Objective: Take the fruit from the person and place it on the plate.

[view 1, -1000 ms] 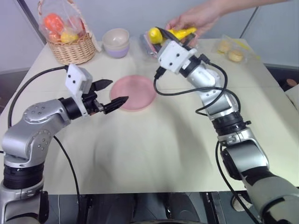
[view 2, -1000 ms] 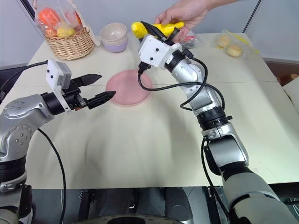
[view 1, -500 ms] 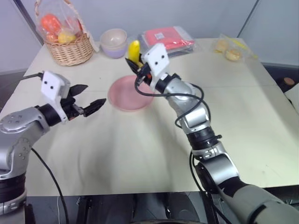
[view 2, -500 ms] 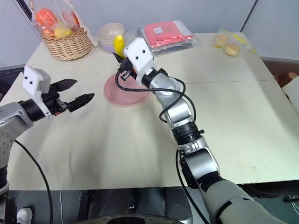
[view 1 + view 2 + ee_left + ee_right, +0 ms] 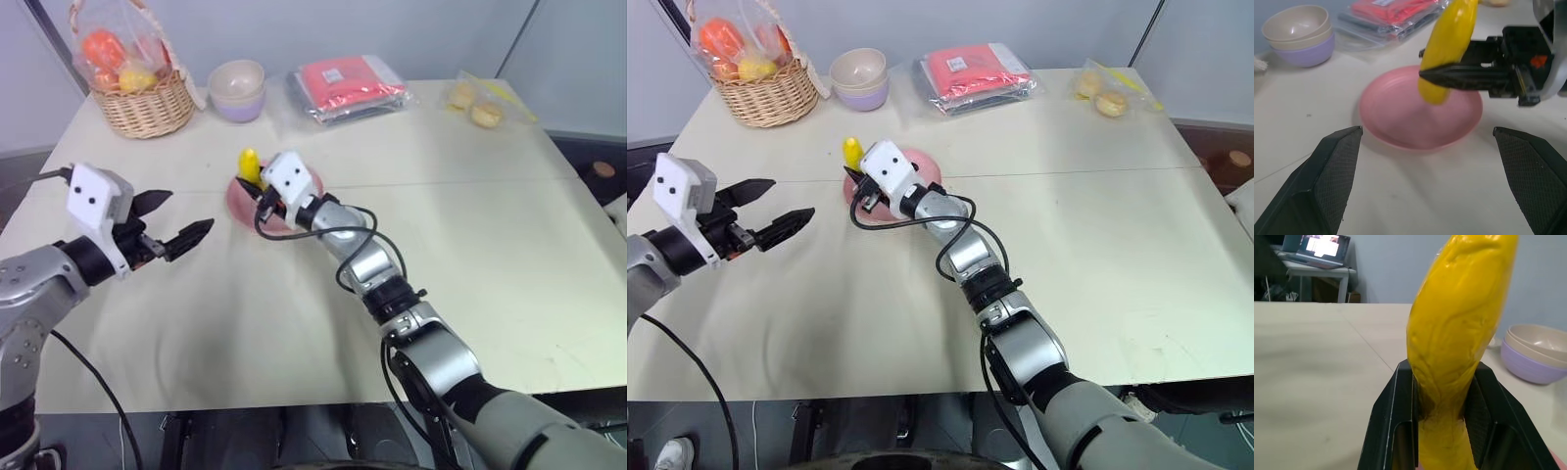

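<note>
A: Left wrist view is showing the right gripper (image 5: 1449,78) clamping the fruit (image 5: 1448,46) between its 2 fingers, upright, just above the plate (image 5: 1400,132).

B: Is the fruit touching the plate?

A: Cannot tell; its lower end is hanging over the plate's middle.

B: And the left gripper (image 5: 181,220)?

A: Its 2 fingers are standing wide apart, holding nothing, pointing at the plate from beside it well above the table (image 5: 294,323).

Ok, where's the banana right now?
In the left wrist view the banana stands nearly upright, clamped in the right gripper just above the pink plate, near the middle of the table, with the open left gripper off to its left.
</note>
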Robot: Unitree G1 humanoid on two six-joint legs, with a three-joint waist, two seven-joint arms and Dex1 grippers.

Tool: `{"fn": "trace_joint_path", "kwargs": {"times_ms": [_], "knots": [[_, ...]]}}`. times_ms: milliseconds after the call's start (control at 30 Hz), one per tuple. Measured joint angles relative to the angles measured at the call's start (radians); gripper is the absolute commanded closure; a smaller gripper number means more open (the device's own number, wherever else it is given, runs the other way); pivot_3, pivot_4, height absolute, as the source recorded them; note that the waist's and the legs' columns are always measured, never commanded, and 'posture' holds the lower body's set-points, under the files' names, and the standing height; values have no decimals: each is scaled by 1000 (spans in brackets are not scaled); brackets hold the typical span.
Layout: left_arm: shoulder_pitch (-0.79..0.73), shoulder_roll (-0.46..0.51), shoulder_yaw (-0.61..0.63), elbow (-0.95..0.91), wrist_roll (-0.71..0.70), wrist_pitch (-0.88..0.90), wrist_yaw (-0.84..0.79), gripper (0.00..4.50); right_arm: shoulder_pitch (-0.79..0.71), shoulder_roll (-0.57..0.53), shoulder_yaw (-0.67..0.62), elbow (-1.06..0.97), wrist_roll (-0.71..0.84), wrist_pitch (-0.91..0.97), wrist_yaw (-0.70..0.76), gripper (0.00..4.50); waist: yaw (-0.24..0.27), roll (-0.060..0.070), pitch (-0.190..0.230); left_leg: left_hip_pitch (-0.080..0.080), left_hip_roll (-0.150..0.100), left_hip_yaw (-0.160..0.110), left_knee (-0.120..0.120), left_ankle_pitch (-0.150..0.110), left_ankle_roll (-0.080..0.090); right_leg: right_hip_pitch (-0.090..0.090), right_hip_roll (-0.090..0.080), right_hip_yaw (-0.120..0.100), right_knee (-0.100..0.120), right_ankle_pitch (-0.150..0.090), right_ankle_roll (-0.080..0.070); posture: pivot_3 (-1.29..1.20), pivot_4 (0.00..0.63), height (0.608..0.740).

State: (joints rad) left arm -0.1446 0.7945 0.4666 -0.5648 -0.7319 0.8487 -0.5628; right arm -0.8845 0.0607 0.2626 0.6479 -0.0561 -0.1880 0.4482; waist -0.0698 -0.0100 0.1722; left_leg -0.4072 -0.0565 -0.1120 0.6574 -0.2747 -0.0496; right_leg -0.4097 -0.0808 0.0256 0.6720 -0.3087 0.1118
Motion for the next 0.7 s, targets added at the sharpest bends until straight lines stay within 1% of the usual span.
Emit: {"fn": "trace_joint_path", "kwargs": {"times_ms": [33,100,133,267,300,433,500,600,700], "knots": [[1,0,0,-1,-2,1,2,0,-1,0,6,21,-10,-22,-1,3811,0,0,0,0,0,0,0,0,0,0,0,0,0,0,0,0,150,740],[2,0,0,-3,-10,8,6,0,-4,0,11,65,-33,-65,-9,2795,0,0,0,0,0,0,0,0,0,0,0,0,0,0,0,0,150,740],[2,0,0,-4,-13,10,7,0,-7,-1,13,84,-46,-85,-13,2371,0,0,0,0,0,0,0,0,0,0,0,0,0,0,0,0,150,740],[2,2,-1,-5,-22,14,14,0,-21,-2,15,123,-70,-129,-17,271,0,0,0,0,0,0,0,0,0,0,0,0,0,0,0,0,150,740],[2,5,-1,-5,-22,14,14,0,-22,-2,15,124,-73,-134,-17,39,0,0,0,0,0,0,0,0,0,0,0,0,0,0,0,0,150,740],[1,11,-2,-5,-23,14,14,0,-22,-24,12,108,-78,-131,-1,39,1,0,0,0,0,0,0,0,0,0,0,0,0,0,0,0,150,740],[-2,11,-4,-5,-25,14,12,0,-14,-58,2,31,-56,-82,43,39,2,0,0,0,0,0,0,0,0,0,0,0,0,0,0,0,150,740],[-19,13,-19,1,-27,13,1,0,34,-160,-40,-228,52,86,158,39,10,0,0,0,0,-1,0,0,0,1,0,0,-1,0,0,0,150,740],[-26,16,-30,13,-27,8,-9,0,95,-327,-132,-506,196,323,265,39,25,0,0,0,-1,-1,0,0,0,1,-1,0,-2,0,0,0,150,740]]}}
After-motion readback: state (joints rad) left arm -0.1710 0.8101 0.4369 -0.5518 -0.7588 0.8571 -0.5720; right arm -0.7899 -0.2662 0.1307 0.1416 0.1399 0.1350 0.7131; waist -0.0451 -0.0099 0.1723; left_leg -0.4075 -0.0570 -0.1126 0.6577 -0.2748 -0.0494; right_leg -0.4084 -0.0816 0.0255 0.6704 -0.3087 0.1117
